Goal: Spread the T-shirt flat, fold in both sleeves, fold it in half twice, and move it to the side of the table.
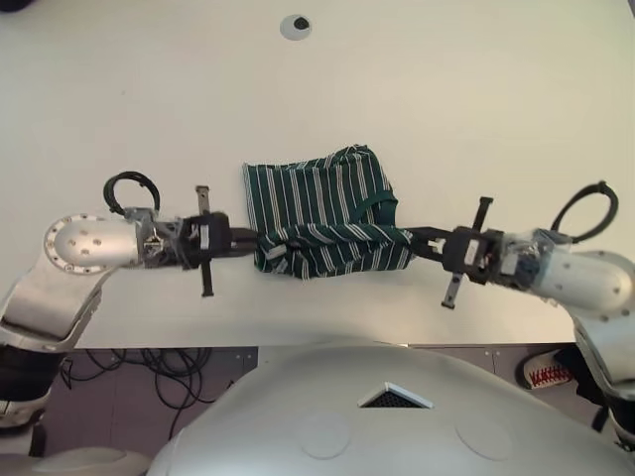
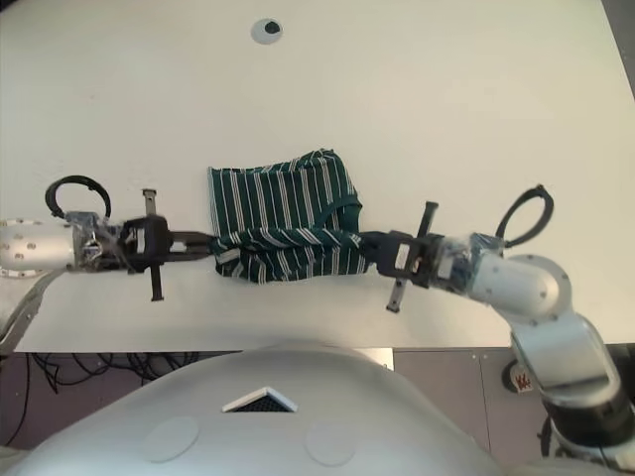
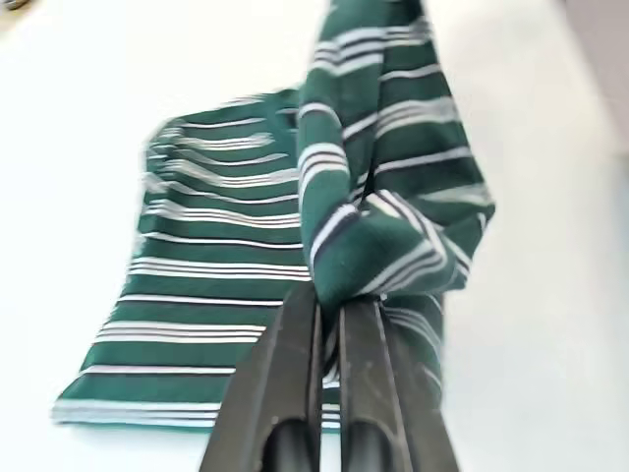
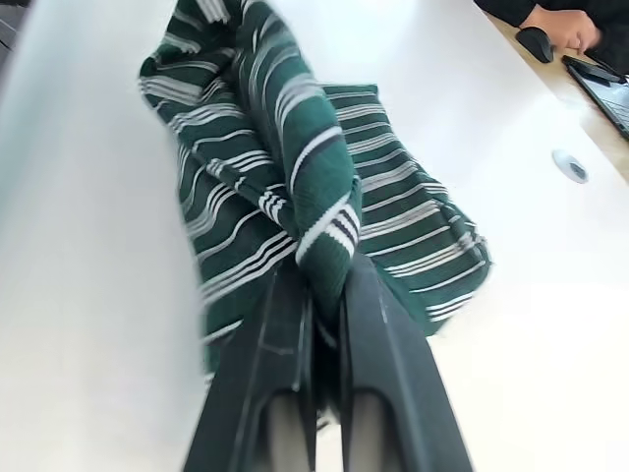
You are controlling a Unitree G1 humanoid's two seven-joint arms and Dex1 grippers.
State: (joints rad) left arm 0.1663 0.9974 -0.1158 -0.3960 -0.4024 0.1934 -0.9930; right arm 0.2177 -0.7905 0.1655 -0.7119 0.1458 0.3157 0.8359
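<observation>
A green T-shirt with white stripes [image 1: 317,203] lies folded into a small block near the front of the white table [image 1: 446,99]. My left gripper [image 1: 253,239] is shut on the near left corner of the T-shirt, and its fingers [image 3: 295,364] pinch a bunched fold lifted off the table. My right gripper [image 1: 409,238] is shut on the near right corner, where its fingers [image 4: 285,344] clamp a striped hem. The near edge of the T-shirt [image 2: 288,260] is stretched between the two grippers. Its far half rests flat.
A round grey cable port [image 1: 296,27] sits in the table at the back. The table's front edge [image 1: 298,342] runs just below both arms. Wide bare tabletop lies to the left, right and behind the T-shirt.
</observation>
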